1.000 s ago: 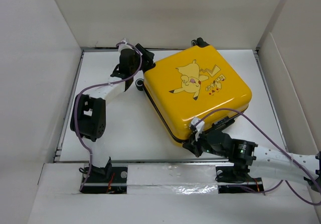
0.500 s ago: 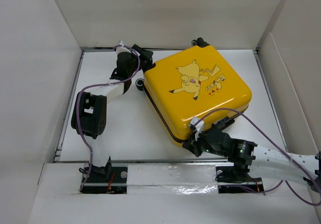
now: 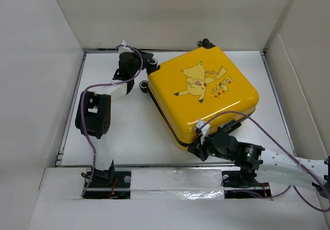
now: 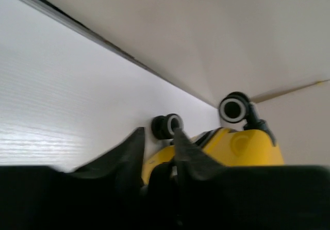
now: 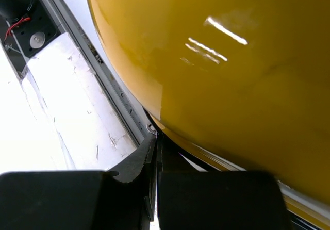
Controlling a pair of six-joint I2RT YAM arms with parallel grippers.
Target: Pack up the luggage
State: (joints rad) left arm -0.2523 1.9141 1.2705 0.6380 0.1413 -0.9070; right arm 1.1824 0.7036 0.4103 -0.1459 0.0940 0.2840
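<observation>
The luggage point(image 3: 203, 93) is a yellow hard-shell suitcase with a Pikachu print. It lies flat and closed on the white floor. My left gripper point(image 3: 148, 67) is at its far-left edge, between two black wheels point(image 4: 166, 126). In the left wrist view my left gripper point(image 4: 157, 134) has its fingers drawn in narrow around a dark tab point(image 4: 157, 176) on the yellow shell; the view is blurred. My right gripper point(image 3: 197, 148) is shut at the near corner. In the right wrist view the tips of my right gripper point(image 5: 155, 137) touch the zipper seam beside a small metal loop point(image 5: 151, 128).
White walls box in the floor on three sides. A metal rail point(image 3: 170, 165) runs along the near edge, just under the suitcase's near corner. Purple cables point(image 3: 247, 117) loop over both arms. The second wheel point(image 4: 234, 108) stands close to the back wall.
The left gripper's jaws have closed in at the suitcase's far-left edge, and the left arm's elbow has shifted slightly. The right arm and the suitcase have not moved.
</observation>
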